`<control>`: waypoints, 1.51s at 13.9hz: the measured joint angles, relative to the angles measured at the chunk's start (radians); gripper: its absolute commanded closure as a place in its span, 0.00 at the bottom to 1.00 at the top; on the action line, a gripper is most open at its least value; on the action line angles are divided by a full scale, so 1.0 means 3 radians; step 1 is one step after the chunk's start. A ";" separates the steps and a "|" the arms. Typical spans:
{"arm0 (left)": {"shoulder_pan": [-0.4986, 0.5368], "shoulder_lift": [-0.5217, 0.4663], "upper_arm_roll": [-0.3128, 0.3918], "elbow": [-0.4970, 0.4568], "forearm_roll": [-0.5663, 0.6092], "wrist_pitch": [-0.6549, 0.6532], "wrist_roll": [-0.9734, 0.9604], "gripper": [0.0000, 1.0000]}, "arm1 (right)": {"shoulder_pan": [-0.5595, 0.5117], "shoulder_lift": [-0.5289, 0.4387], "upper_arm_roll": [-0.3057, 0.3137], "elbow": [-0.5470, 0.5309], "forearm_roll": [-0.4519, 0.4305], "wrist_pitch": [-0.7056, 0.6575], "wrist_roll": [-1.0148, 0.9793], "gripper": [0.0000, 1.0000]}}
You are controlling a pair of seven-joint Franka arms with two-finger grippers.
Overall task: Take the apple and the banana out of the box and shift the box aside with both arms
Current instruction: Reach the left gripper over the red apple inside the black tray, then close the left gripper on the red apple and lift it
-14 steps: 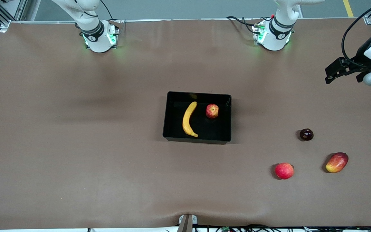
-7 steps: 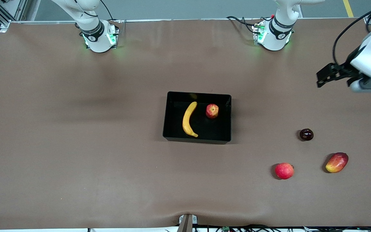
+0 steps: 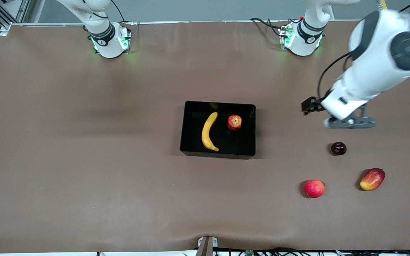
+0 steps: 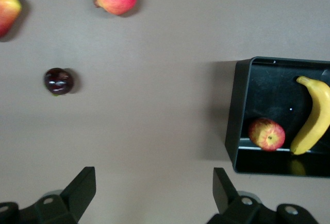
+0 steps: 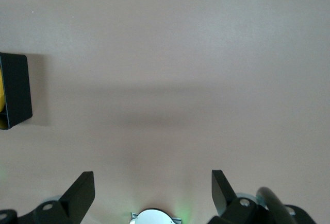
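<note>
We see first the table (image 3: pixel 84 160), wide and brown, filling the front view. Next in size is the left arm (image 3: pixel 376 60) at the upper right of the frame; its left gripper (image 4: pixel 153 190) hangs over bare table between the box and the dark fruit, with the fingers wide apart and nothing between them. The right gripper (image 5: pixel 152 189) is mostly outside the front view; its own wrist view shows the fingers wide apart too, over bare table, and this arm waits.

The box (image 3: pixel 187 149) lies at the centre of the frame. Inside it the banana (image 3: pixel 209 132) lies along the short side, and the apple (image 3: pixel 234 122) sits beside it, toward the upper right corner of the box.

At the lower right of the frame we see a mango (image 3: pixel 372 179), a pink fruit (image 3: pixel 314 188) and a small dark fruit (image 3: pixel 338 148).

We judge some risks. The apple is close to the box wall, so a finger can hit the rim and push the box. The pink fruit looks similar, so the gripper can go to the wrong one. The apple is round and can roll away.
</note>
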 measured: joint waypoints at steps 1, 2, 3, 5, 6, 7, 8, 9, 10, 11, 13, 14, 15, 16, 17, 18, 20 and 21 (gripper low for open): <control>-0.0002 0.0004 -0.0045 -0.0150 0.0000 0.0203 -0.0105 0.00 | 0.0071 -0.0003 0.0007 0.0008 -0.0083 0.0000 0.0000 0.00; -0.0003 0.0009 -0.0090 -0.0282 0.0000 0.0390 -0.0230 0.00 | 0.0145 -0.0006 0.0012 0.0018 -0.0175 0.0001 0.0002 0.00; -0.0005 0.0022 -0.0145 -0.0379 0.0000 0.0528 -0.0342 0.00 | 0.0212 -0.0007 0.0015 0.0028 -0.0245 0.0001 0.0004 0.00; -0.0010 0.0079 -0.0293 -0.0469 -0.0001 0.0695 -0.0632 0.00 | 0.0306 -0.0011 0.0019 0.0036 -0.0327 0.0002 0.0005 0.00; -0.0016 0.0118 -0.0375 -0.0481 -0.0001 0.0766 -0.0833 0.00 | 0.0344 -0.0014 0.0020 0.0039 -0.0345 0.0003 0.0005 0.00; -0.0028 0.0160 -0.0460 -0.0482 -0.0001 0.0839 -0.1032 0.00 | 0.0383 -0.0021 0.0020 0.0042 -0.0354 0.0004 0.0005 0.00; -0.0045 0.0208 -0.0538 -0.0484 -0.0001 0.0927 -0.1197 0.00 | 0.0421 -0.0031 0.0022 0.0045 -0.0358 0.0004 0.0006 0.00; -0.0074 0.0267 -0.0610 -0.0486 -0.0001 0.1029 -0.1323 0.00 | 0.0459 -0.0044 0.0022 0.0047 -0.0360 0.0004 0.0016 0.00; -0.0129 0.0335 -0.0648 -0.0487 -0.0001 0.1134 -0.1412 0.00 | 0.0498 -0.0059 0.0025 0.0048 -0.0361 0.0004 0.0066 0.00; -0.0206 0.0411 -0.0659 -0.0488 -0.0001 0.1239 -0.1479 0.00 | 0.0537 -0.0073 0.0025 0.0048 -0.0362 0.0004 0.0178 0.00; -0.0359 0.0578 -0.0663 -0.0488 0.0002 0.1428 -0.1633 0.00 | 0.0625 -0.0092 0.0028 0.0048 -0.0363 -0.0006 0.0573 0.00; -0.0430 0.0665 -0.0663 -0.0483 0.0018 0.1492 -0.1693 0.00 | 0.0671 -0.0095 0.0030 0.0048 -0.0363 -0.0015 0.0807 0.00; -0.0492 0.0747 -0.0663 -0.0475 0.0078 0.1531 -0.1735 0.00 | 0.0710 -0.0095 0.0030 0.0047 -0.0363 -0.0021 0.1013 0.00; -0.0551 0.0825 -0.0663 -0.0463 0.0191 0.1550 -0.1759 0.00 | 0.0734 -0.0095 0.0031 0.0047 -0.0364 -0.0023 0.1155 0.00; -0.0603 0.0897 -0.0664 -0.0448 0.0330 0.1556 -0.1789 0.00 | 0.0740 -0.0095 0.0031 0.0046 -0.0364 -0.0024 0.1228 0.00; -0.0647 0.0956 -0.0664 -0.0436 0.0440 0.1558 -0.1829 0.00 | 0.0740 -0.0095 0.0026 0.0045 -0.0364 -0.0025 0.1257 0.00; -0.0709 0.1060 -0.0664 -0.0425 0.0557 0.1558 -0.1883 0.00 | 0.0739 -0.0094 0.0008 0.0043 -0.0364 -0.0027 0.1280 0.00; -0.0733 0.1106 -0.0664 -0.0420 0.0593 0.1558 -0.1885 0.00 | 0.0739 -0.0095 0.0003 0.0043 -0.0364 -0.0027 0.1286 0.00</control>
